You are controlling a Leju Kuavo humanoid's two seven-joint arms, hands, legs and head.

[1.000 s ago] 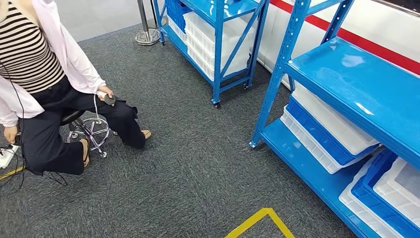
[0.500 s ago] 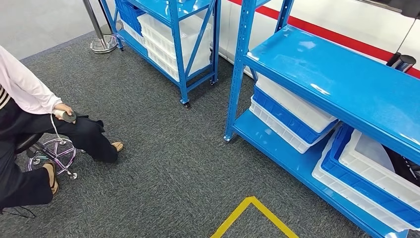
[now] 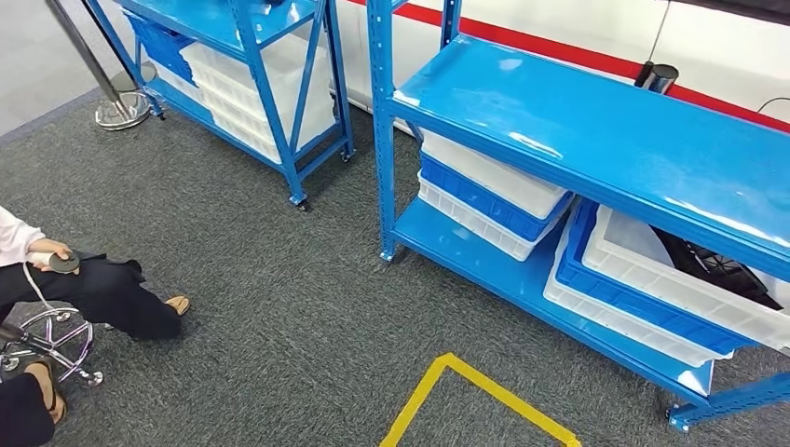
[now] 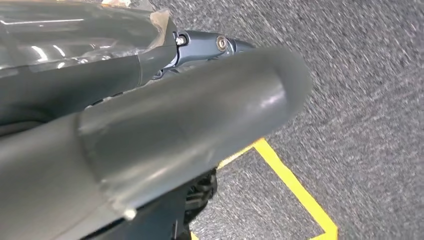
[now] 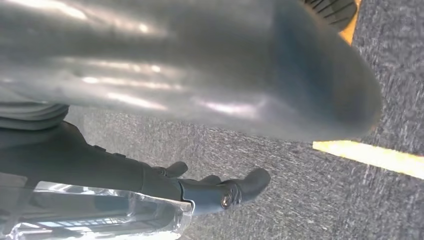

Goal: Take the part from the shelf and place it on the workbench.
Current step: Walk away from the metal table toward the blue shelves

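Observation:
A dark part lies in a white bin on the lower board of the near blue shelf, at the right of the head view; much of it is hidden under the upper board. My left hand hangs over the grey carpet, its thick thumb in front and its dark fingers stretched out, holding nothing. My right hand also hangs over the carpet with its dark fingers out and nothing in them.
Stacked white and blue bins fill the lower left of the near shelf. A second blue shelf on wheels stands behind. A person sits at the left on a stool. Yellow floor tape marks the carpet. A post base stands far left.
The whole picture has slid to the left, so the camera has turned right. More of the near shelf and its right-hand bin with the dark part has come into view.

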